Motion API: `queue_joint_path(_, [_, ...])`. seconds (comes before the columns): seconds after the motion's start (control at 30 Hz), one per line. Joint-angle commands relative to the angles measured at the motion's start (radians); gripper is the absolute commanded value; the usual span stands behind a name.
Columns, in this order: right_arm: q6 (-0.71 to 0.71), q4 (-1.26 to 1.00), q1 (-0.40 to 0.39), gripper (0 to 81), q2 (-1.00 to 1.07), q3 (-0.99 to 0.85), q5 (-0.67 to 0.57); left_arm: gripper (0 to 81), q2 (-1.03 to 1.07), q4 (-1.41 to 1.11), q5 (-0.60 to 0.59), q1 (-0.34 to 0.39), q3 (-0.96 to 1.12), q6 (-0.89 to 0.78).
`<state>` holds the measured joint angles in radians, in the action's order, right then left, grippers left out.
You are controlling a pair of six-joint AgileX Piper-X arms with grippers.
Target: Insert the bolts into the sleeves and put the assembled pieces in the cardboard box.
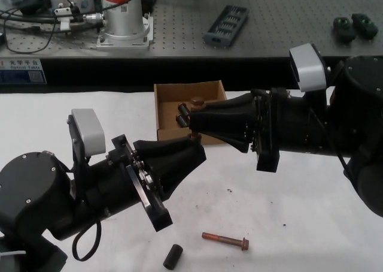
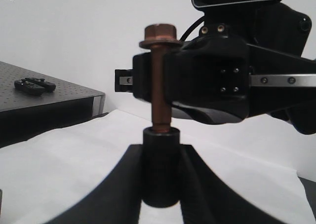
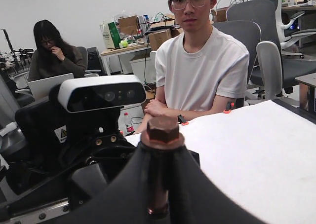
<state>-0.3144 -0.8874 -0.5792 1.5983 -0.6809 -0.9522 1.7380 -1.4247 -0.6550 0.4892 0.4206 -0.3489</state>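
White cloth [image 1: 299, 212] covers the bench, and the cardboard box [image 1: 173, 95] stands open near its far edge. Just in front of the box the two grippers meet. The left gripper [image 2: 160, 194] is clamped on a black sleeve [image 2: 160, 155] and holds it with the open end up. The right gripper [image 3: 160, 179] is clamped on the shank of a copper-coloured bolt [image 2: 159, 86], head up, directly above the sleeve. The bolt's tip is at the mouth of the sleeve. It seems to be just inside, but I cannot tell how deep. On the near side of the box, well apart from it, a second bolt [image 1: 225, 241] and a second sleeve [image 1: 173, 257] lie on the cloth, near each other and not joined.

I judge that the step in hand is the insertion of this pair. The next move calls for the right gripper to let go of the bolt while the left holds firm. After that, the left gripper can carry the piece over the box.
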Motion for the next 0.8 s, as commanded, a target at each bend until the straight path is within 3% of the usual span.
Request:
queue_joint_path(0.0, [-0.029, -0.009, -0.005, 5.5, 0.008, -0.001, -0.017, 0.6, -0.006, -0.028, 0.014, -0.009, 0.011, -0.031])
queue_joint_path(0.43, [-0.029, 0.027, -0.005, 5.3, 0.008, -0.001, -0.041, 0.6, -0.006, -0.028, -0.043, -0.009, 0.011, -0.049])
queue_joint_path(0.57, [-0.029, 0.058, -0.005, 0.5, 0.008, -0.001, -0.052, 0.6, -0.006, -0.028, -0.058, -0.009, 0.011, -0.049])
queue_joint_path(0.77, [-0.029, 0.068, -0.005, 14.8, 0.008, -0.001, -0.052, 0.6, -0.006, -0.028, -0.069, -0.009, 0.011, -0.049])
